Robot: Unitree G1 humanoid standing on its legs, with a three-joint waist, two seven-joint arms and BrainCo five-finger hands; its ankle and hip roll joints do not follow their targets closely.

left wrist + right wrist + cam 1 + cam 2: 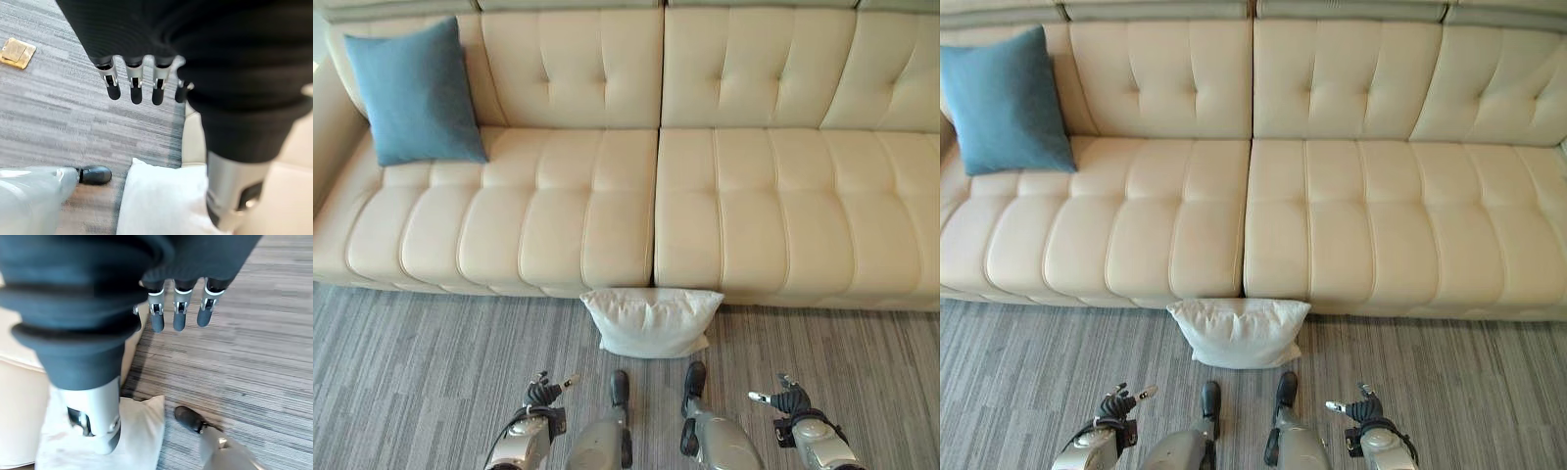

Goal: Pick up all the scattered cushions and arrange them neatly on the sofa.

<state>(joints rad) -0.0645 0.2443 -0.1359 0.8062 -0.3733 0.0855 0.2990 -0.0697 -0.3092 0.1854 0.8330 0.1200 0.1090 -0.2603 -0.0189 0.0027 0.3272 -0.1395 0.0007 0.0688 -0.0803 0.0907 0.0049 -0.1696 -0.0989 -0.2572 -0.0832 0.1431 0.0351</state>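
Hands low, left hand (544, 394) and right hand (787, 399) empty, fingers straight.

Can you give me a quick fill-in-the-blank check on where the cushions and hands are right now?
1. The white cushion lies on the ____, against the front of the sofa.
2. The ____ cushion leans on the sofa's backrest at the robot's left end.
3. The left hand and right hand hold ____, fingers relaxed above the carpet.

Missing words: floor; blue; nothing
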